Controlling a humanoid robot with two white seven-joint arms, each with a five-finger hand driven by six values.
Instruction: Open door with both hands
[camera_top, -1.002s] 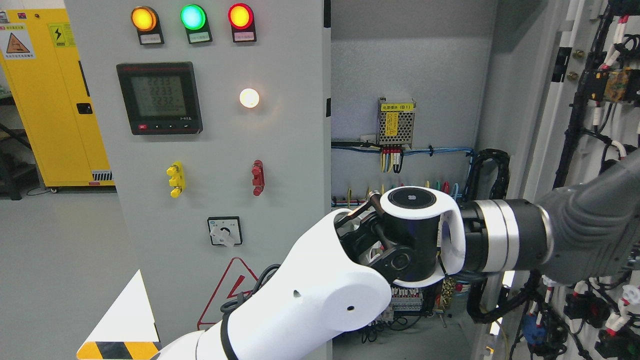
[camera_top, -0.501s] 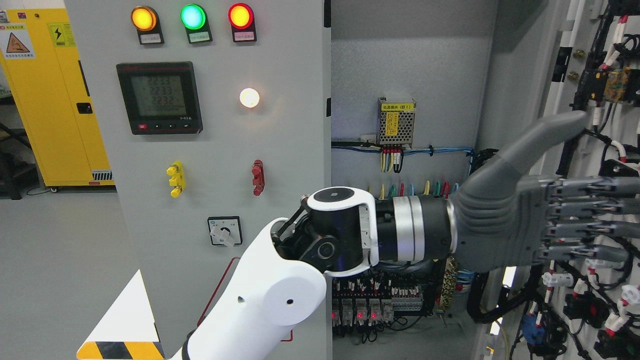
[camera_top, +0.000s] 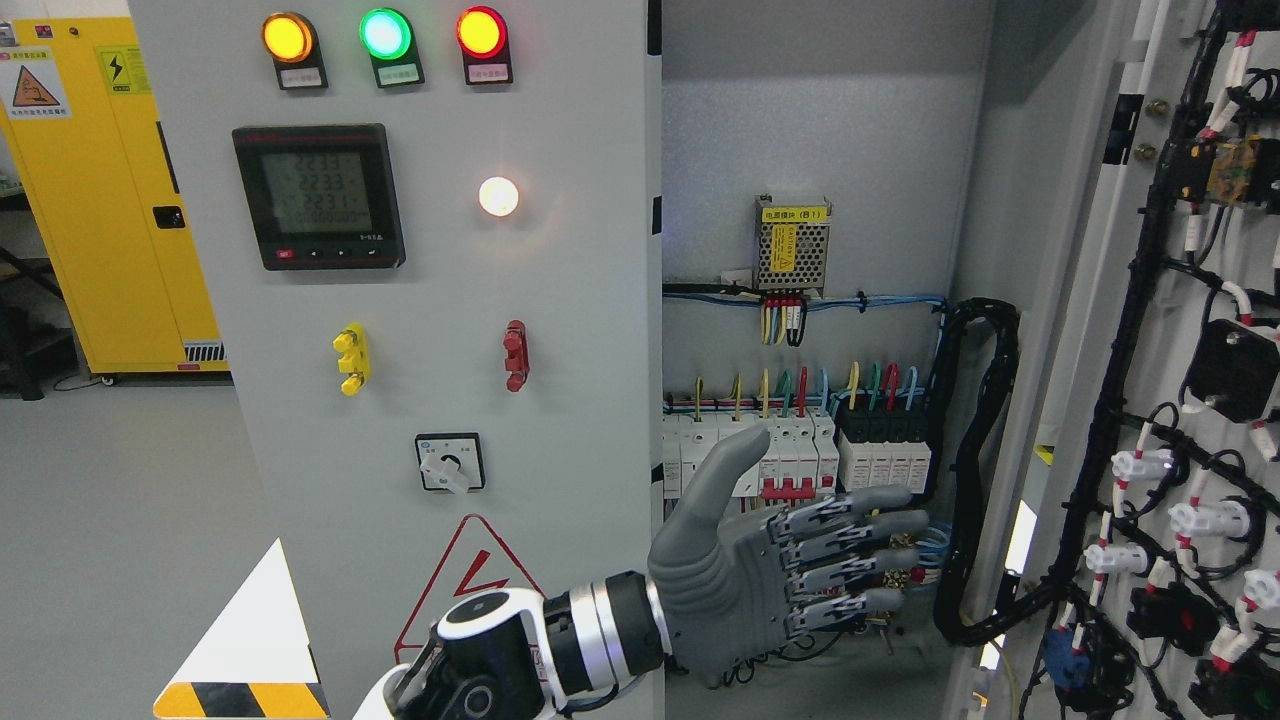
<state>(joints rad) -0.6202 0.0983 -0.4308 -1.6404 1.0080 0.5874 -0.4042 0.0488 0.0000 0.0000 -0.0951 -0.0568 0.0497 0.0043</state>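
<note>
Grey left robot hand (camera_top: 760, 575) low in the head view, in front of the open cabinet bay; its arm comes in at the bottom edge, left of middle. Fingers (camera_top: 860, 540) stretched out flat and pointing right, thumb raised, nothing held. Hand touches neither door, as far as can be seen. Right robot hand not visible.

Left door (camera_top: 440, 330): grey panel, closed face toward camera, filling the left-centre of the view. On it, top row: amber lamp (camera_top: 287, 37), green lamp (camera_top: 386, 34), red lamp (camera_top: 481, 32), all lit. Below them a black meter (camera_top: 318, 196) with digits showing, and a white lamp (camera_top: 498, 196) glowing to its right. Lower: yellow handle (camera_top: 351, 359), red handle (camera_top: 515, 355), then a rotary switch (camera_top: 449, 462), and a red warning triangle (camera_top: 455, 590) partly hidden by the wrist.

Right door (camera_top: 1150, 400): swung wide open at the right edge, inner side toward camera, carrying black cable looms and white-and-red connectors.

Cabinet interior between the doors: small power supply (camera_top: 793, 243) with yellow label on the back wall, a row of breakers (camera_top: 800, 450) with coloured wires above, just behind the thumb. Thick black cable bundle (camera_top: 985, 450) loops to the right of the breakers.

Yellow cabinet (camera_top: 110, 200) stands far left, behind the panel.
</note>
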